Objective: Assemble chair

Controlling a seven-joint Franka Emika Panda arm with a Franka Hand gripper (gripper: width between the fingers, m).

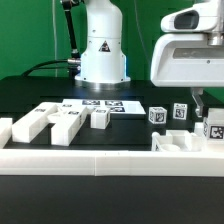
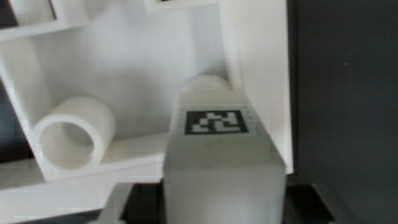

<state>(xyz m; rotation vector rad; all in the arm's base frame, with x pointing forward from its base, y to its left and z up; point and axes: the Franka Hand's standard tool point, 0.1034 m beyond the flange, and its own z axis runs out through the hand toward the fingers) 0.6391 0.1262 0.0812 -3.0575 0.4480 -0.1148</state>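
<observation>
on black table, green backdrop behind: claw straddles tagged white post; grip cannot tell.

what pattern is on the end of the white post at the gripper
Black-and-white square tag on the white post; clearest in the wrist view.

White chair parts lie scattered on the black tabletop. A tagged post stands on a slab.
</observation>
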